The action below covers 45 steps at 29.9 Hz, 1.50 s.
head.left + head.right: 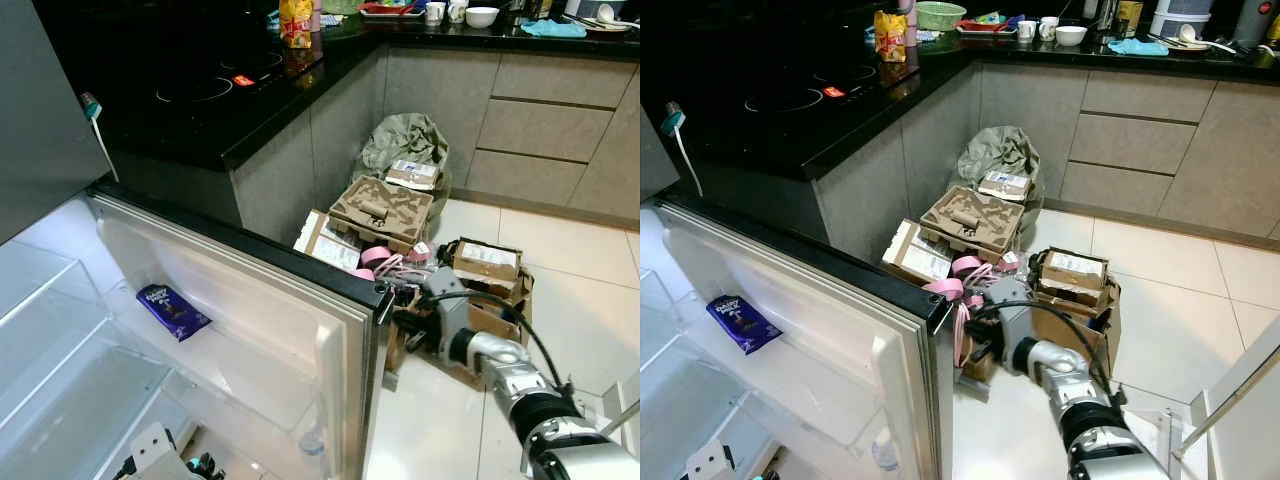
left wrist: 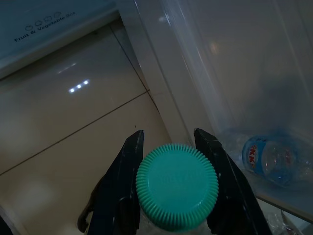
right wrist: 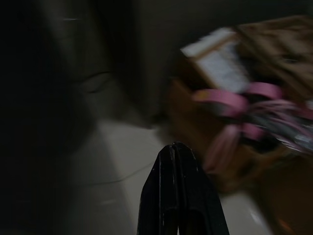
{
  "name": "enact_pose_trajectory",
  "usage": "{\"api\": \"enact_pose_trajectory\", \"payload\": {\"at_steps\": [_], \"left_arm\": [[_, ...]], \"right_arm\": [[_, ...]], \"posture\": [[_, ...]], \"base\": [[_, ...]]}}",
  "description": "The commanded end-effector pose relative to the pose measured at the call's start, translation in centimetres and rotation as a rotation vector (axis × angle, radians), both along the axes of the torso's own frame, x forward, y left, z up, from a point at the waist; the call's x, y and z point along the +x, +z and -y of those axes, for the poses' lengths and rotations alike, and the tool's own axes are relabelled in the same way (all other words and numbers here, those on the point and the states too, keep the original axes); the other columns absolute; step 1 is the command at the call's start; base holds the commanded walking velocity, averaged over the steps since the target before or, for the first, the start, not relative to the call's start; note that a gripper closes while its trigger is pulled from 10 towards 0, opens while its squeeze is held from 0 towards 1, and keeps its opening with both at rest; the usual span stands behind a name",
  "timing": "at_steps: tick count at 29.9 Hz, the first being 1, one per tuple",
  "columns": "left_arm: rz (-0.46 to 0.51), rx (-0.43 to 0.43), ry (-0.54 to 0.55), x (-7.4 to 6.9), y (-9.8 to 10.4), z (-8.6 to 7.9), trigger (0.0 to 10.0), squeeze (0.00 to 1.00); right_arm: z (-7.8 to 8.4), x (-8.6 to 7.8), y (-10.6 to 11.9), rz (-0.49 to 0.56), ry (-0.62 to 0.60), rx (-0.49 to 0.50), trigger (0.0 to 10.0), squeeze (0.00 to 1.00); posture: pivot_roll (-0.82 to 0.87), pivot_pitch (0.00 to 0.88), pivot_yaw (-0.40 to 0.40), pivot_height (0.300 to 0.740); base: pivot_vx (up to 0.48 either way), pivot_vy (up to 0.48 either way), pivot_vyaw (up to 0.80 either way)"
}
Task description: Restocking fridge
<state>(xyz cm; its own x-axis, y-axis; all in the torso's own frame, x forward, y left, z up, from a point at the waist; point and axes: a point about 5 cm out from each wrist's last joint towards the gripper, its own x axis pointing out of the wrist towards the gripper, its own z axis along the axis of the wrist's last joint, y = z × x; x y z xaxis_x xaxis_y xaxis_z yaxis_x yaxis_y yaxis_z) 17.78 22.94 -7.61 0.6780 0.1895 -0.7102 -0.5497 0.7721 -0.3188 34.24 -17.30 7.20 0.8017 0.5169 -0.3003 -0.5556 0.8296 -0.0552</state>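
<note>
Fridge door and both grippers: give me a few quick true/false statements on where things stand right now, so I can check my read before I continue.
1. The left gripper is shut on a green-capped bottle. True.
2. The right gripper has its fingers wide open. False: the two black fingers are pressed together, holding nothing.
3. A purple chocolate bar lies on a shelf of the open fridge door. True.
4. The fridge door is closed. False: it stands open, its shelves showing.
5. A clear bottle with a blue label lies in the door's lower bin. True.
</note>
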Motion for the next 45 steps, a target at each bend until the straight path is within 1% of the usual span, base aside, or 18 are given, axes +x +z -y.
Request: {"api": "enact_pose_trajectory", "payload": {"at_steps": [1,7,12,14,15,16,18,21,23,24,25,26,31,34,36,37,39,45], "left_arm": [[-0.052,0.001,-0.011,-1.0,-0.5,-0.1,10.0,0.0],[-0.056,0.003,-0.011,-1.1,-0.5,-0.2,10.0,0.0],[-0.056,0.002,-0.008,-1.1,-0.6,-0.2,10.0,0.0],[-0.052,0.002,0.006,-1.1,-0.5,-0.3,10.0,0.0],[-0.052,0.002,0.006,-1.1,-0.5,-0.3,10.0,0.0],[-0.048,0.006,0.01,-1.0,-0.4,-0.5,10.0,0.0],[-0.044,0.009,0.013,-0.9,-0.3,-0.7,10.0,0.0],[-0.03,0.021,0.021,-0.6,0.0,-1.3,10.0,0.0],[-0.03,0.021,0.021,-0.6,0.0,-1.3,10.0,0.0],[-0.025,0.025,0.023,-0.5,0.1,-1.5,10.0,0.0],[-0.012,0.033,0.032,-0.2,0.4,-1.9,10.0,0.0],[-0.012,0.033,0.032,-0.2,0.4,-1.9,10.0,0.0],[0.042,0.062,0.07,0.5,1.3,-3.6,10.0,0.0],[0.055,0.069,0.077,0.6,1.5,-4.0,10.0,0.0],[0.113,0.101,0.114,1.4,2.8,-5.8,10.0,0.0],[0.113,0.101,0.114,1.4,2.8,-5.8,10.0,0.0],[0.161,0.132,0.134,2.2,4.0,-7.3,10.0,0.0],[0.233,0.188,0.145,3.4,6.0,-9.4,10.0,0.0]], "right_arm": [[0.4,0.1,-0.2,-0.009,-0.052,-0.02,10.0,0.0],[0.4,-0.5,-1.2,-0.068,-0.002,-0.051,10.0,0.0],[0.0,-1.9,-2.8,-0.174,0.118,-0.114,10.0,0.0],[0.0,-3.6,-4.7,-0.285,0.272,-0.227,10.0,0.0],[0.0,-3.6,-4.7,-0.285,0.272,-0.227,10.0,0.0],[-0.1,-4.5,-5.4,-0.315,0.357,-0.281,10.0,0.0],[-0.3,-4.8,-5.6,-0.339,0.397,-0.278,10.0,0.0],[-1.1,-6.0,-6.1,-0.409,0.54,-0.227,10.0,0.0],[-1.1,-6.0,-6.1,-0.409,0.54,-0.227,10.0,0.0],[-1.5,-6.4,-6.2,-0.425,0.591,-0.202,10.0,0.0],[-3.3,-6.7,-5.6,-0.413,0.704,-0.069,10.0,0.0],[-3.3,-6.7,-5.6,-0.413,0.704,-0.069,10.0,0.0],[-7.1,-6.3,-3.2,-0.313,0.824,0.216,10.0,0.0],[-7.5,-6.2,-3.0,-0.3,0.826,0.237,10.0,0.0],[-8.7,-5.9,-2.1,-0.258,0.834,0.312,10.0,0.0],[-8.7,-5.9,-2.1,-0.258,0.834,0.312,10.0,0.0],[-9.3,-5.5,-1.4,-0.216,0.824,0.352,10.0,0.0],[-9.7,-4.5,-0.8,-0.142,0.726,0.333,10.0,0.0]], "posture": [[-0.13,0.0,0.022,0.74],[-0.12,0.0,0.028,0.74],[-0.12,0.0,0.025,0.74],[-0.12,0.0,0.025,0.74],[-0.12,0.0,0.025,0.74],[-0.12,0.0,0.025,0.74],[-0.12,0.0,0.025,0.74],[-0.12,0.0,0.028,0.74],[-0.12,0.0,0.028,0.74],[-0.12,0.0,0.031,0.74],[-0.11,0.0,0.035,0.74],[-0.11,0.0,0.035,0.74],[-0.11,0.0,0.039,0.74],[-0.11,0.0,0.039,0.74],[-0.1,0.002,0.037,0.74],[-0.1,0.002,0.037,0.74],[-0.09,0.021,0.032,0.74],[-0.08,0.042,0.034,0.74]], "base": [[0.0,0.0,0.0],[0.0,0.0,0.0],[0.0,0.0,0.0],[0.0,0.0,0.0],[0.0,0.0,0.0],[0.0,0.0,0.0],[0.0,0.0,0.0],[0.0,0.0,0.0],[0.0,0.0,0.0],[0.0,0.0,0.0],[0.0,0.0,0.0],[0.0,0.0,0.0],[0.0,0.0,0.0],[0.0,0.0,0.0],[0.0,0.0,0.0],[0.0,0.0,0.0],[0.0,0.0,0.0],[0.0,0.0,0.0]]}}
